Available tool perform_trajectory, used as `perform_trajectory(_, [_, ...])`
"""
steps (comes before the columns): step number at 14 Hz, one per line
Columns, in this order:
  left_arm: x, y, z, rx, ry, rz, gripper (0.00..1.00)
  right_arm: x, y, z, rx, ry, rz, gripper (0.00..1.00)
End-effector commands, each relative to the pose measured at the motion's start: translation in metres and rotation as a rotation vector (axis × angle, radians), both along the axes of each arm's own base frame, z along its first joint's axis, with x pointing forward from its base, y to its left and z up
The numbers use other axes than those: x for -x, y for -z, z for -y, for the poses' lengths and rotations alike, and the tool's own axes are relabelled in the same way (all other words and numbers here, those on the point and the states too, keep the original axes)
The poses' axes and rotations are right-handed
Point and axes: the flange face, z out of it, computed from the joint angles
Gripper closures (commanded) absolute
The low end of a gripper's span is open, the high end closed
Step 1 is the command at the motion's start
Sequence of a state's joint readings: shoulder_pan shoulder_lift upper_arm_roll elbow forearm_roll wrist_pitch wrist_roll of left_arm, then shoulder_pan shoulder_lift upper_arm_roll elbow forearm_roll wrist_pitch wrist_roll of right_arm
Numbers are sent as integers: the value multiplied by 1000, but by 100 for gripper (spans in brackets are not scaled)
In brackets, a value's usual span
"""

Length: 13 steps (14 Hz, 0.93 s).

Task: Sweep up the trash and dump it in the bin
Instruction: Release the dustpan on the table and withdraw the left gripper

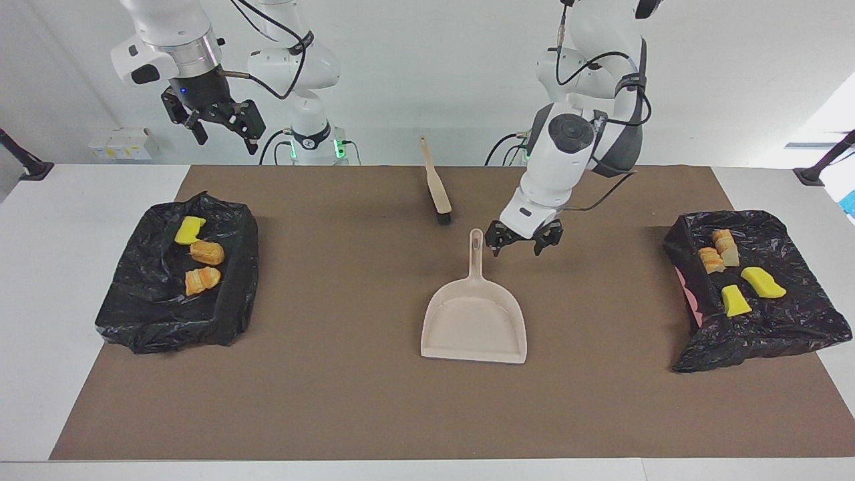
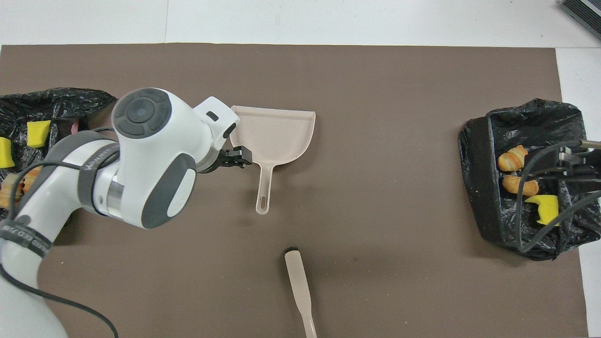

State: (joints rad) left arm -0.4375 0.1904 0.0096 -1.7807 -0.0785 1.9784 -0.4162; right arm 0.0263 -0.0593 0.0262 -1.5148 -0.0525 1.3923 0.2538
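The trash, small bright yellow sponge pieces and tan, orange-brown bread-like chunks, already lies inside the two bins: three scraps [image 1: 198, 255] in the black-bag-lined bin [image 1: 133, 314] at the right arm's end of the table, and four scraps [image 1: 735, 274] in the black-bag-lined bin [image 1: 768, 334] at the left arm's end. None shows on the brown mat [image 1: 334, 401] between them, so by the look of it the sweeping and dumping are done and only the tools are left to part from. The beige plastic dustpan [image 1: 473, 319] lies flat at mid-table, its long axis running toward the robots, handle end nearer to them and open mouth farther. The left gripper [image 1: 522, 242] hangs well above the table, off to the side of that handle, toward its own arm's end of the table, and is plainly the nearer one; its jaws stand wide apart with nothing between them and do not touch the handle. Any further move with the pan would turn on that gap. The beige long-handled brush [image 1: 435, 184] lies nearer to the robots than the dustpan, bristles toward it. The right gripper [image 1: 215, 127] waits high over the table's edge above its own bin, jaws spread and empty.
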Motion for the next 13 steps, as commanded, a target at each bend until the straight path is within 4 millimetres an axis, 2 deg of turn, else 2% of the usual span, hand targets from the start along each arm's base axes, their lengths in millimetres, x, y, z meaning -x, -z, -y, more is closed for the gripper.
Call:
perform_trajectory(1, [-13, -30, -48, 22, 30, -41, 0, -1, 1, 7, -46, -30, -5, 0])
perform_trajectory(4, [-26, -66, -96, 56, 100, -72, 0, -6, -2, 5, -58, -49, 36, 0])
perform_trajectory(7, [-31, -75, -153, 50, 147, -121, 0, -3, -3, 6, -60, -43, 36, 0])
perform_trajectory(8, [-32, -83, -169, 51, 165, -122, 0, -3, -3, 5, -60, -46, 36, 0])
perform_trajectory(10, [-32, -97, -193, 16, 162, -131, 0, -1, -2, 3, -58, -50, 33, 0])
perform_trajectory(13, [-29, -117, -207, -28, 156, -139, 0, -1, -2, 1, -59, -52, 33, 0])
